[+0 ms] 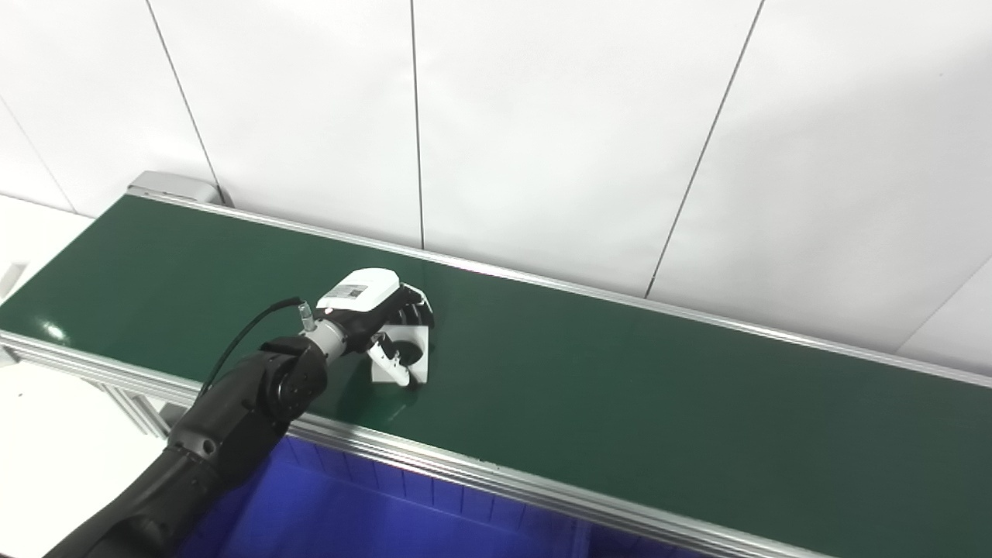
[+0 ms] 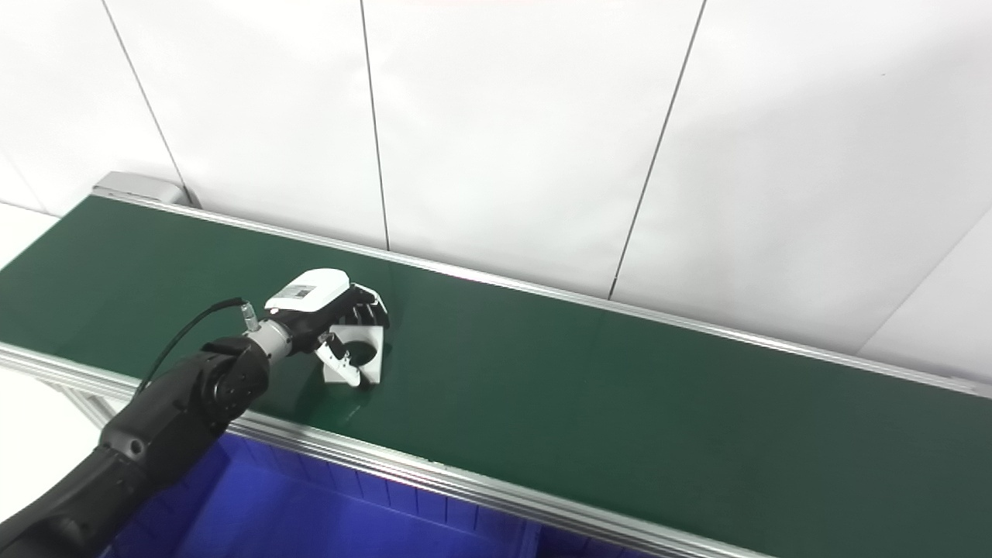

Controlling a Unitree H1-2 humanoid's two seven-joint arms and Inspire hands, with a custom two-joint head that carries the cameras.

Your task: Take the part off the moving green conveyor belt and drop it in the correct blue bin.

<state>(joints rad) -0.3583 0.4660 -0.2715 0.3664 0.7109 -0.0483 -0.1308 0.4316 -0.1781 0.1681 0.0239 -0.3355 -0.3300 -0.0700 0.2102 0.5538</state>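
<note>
A white block-shaped part with a dark round hole (image 1: pixel 408 355) rests on the green conveyor belt (image 1: pixel 620 387), near its front edge. My left hand (image 1: pixel 372 306) reaches over the belt from the lower left and its fingers and thumb wrap around the part, which still touches the belt. The same hand (image 2: pixel 325 302) and part (image 2: pixel 361 353) show in the right eye view. My right hand is not in view.
A blue bin (image 1: pixel 349 519) sits below the belt's front aluminium rail (image 1: pixel 465 469), partly behind my left forearm. White wall panels stand behind the belt. The belt's end roller housing (image 1: pixel 170 186) is at the far left.
</note>
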